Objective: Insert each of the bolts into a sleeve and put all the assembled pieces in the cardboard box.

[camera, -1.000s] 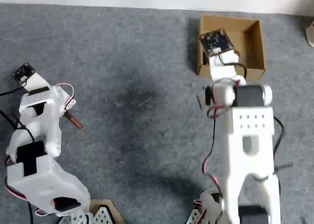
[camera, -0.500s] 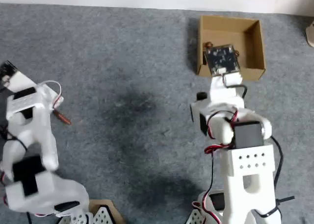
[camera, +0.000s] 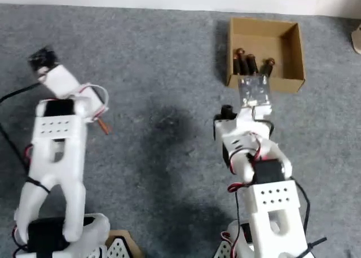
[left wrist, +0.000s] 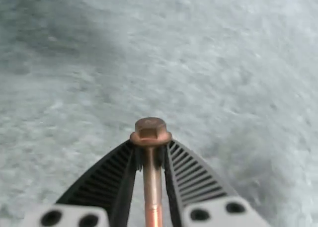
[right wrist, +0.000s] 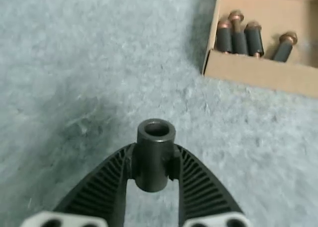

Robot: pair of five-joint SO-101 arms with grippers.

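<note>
Between the ribbed black fingers of the left claw [left wrist: 151, 147] we see a copper-coloured bolt [left wrist: 150, 131], pinched along its shaft with the hexagonal head just past the fingertips. The right claw [right wrist: 155, 157] is pinching a dark sleeve [right wrist: 156, 137] by its sides, and the sleeve's open bore faces that arm's wrist camera. From above, we find the bolt [camera: 103, 125] jutting from the left arm over the left part of the grey, carpet-like bench [camera: 158, 71]. The sleeve [camera: 227, 110] sits at the right arm's tip, just short of the cardboard box [camera: 282, 84]; bolt and sleeve are well apart. Four assembled pieces [camera: 251, 63], dark sleeves with copper heads showing, lie side by side inside the box against its near wall [right wrist: 258, 73].
</note>
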